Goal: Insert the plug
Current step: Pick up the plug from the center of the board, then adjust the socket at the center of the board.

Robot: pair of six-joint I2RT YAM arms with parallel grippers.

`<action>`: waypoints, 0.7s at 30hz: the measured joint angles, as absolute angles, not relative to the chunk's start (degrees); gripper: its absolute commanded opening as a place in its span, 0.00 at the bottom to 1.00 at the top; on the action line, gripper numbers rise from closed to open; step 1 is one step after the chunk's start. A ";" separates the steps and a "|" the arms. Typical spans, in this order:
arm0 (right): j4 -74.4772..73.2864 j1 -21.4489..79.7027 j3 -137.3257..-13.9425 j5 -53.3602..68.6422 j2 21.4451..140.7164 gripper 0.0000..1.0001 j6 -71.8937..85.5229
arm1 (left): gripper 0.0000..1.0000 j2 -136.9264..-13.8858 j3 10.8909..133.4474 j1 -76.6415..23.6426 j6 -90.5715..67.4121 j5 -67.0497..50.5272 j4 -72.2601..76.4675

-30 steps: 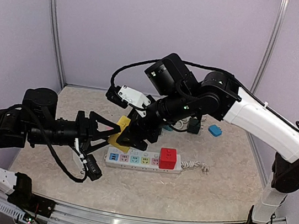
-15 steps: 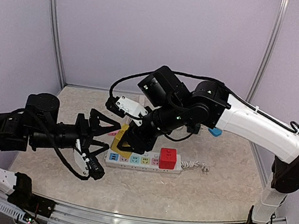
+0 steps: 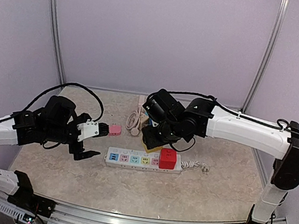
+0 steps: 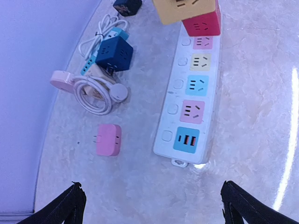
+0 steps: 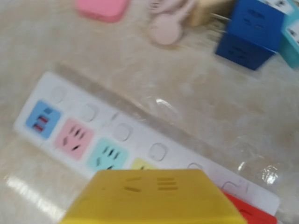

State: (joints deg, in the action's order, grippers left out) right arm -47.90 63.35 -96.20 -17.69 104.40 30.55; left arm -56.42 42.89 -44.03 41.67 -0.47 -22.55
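A yellow cube plug point(image 3: 152, 145) hangs well above the white power strip point(image 3: 132, 158), with my right gripper point(image 3: 158, 138) shut on it. In the right wrist view the yellow plug point(image 5: 154, 196) fills the bottom, over the strip's point(image 5: 121, 135) yellow socket, beside the red cube point(image 5: 250, 213). That red cube point(image 3: 168, 158) sits plugged in at the strip's right end. My left gripper point(image 4: 152, 196) is open and holds nothing, off the strip's point(image 4: 191, 88) USB end. The right fingers are hidden behind the plug.
A small pink plug point(image 4: 109, 139) lies on the table behind the strip's left end. Behind it lie a coiled pink cord point(image 4: 93, 93), a dark blue cube point(image 4: 114, 52) and a teal one point(image 5: 292, 32). The strip's white cable point(image 3: 195, 165) trails right.
My left gripper opened, let go of the yellow plug and drew back to the left. The right arm took the plug and carried it down over the strip beside the red cube.
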 measured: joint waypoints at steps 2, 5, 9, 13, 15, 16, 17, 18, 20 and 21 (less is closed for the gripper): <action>-46.70 63.00 -94.74 -18.94 104.29 0.00 32.14 | 0.99 -58.78 41.15 -43.83 36.42 -1.89 -22.59; -44.80 62.02 -91.33 -19.22 103.15 0.00 33.12 | 0.99 -62.85 40.01 -43.77 30.65 -4.23 -21.98; -43.70 60.25 -86.72 -19.35 99.57 0.00 33.12 | 0.99 -68.82 39.79 -42.37 27.09 -7.16 -19.77; -42.35 58.96 -82.39 -19.79 94.08 0.00 32.47 | 0.99 -76.71 42.41 -38.30 27.77 -8.84 -19.03; -41.78 58.43 -80.77 -20.21 91.57 0.00 32.18 | 0.99 -81.43 45.56 -36.99 29.02 -9.34 -19.62; -41.65 58.30 -80.16 -20.49 90.54 0.00 32.08 | 0.99 -83.68 47.44 -36.53 29.98 -9.80 -20.34; -41.43 58.13 -79.46 -20.82 89.49 0.00 31.99 | 0.99 -85.58 49.25 -36.27 30.98 -10.22 -21.15; -41.19 57.91 -78.63 -21.12 88.42 0.00 31.94 | 0.99 -87.81 51.46 -36.07 32.29 -10.61 -22.28; -40.71 57.69 -76.79 -21.67 86.46 0.00 31.79 | 0.99 -92.14 55.81 -36.03 34.96 -11.42 -24.43; -40.58 57.54 -75.79 -21.85 85.52 0.00 31.77 | 0.99 -94.06 57.74 -36.03 36.25 -11.81 -25.65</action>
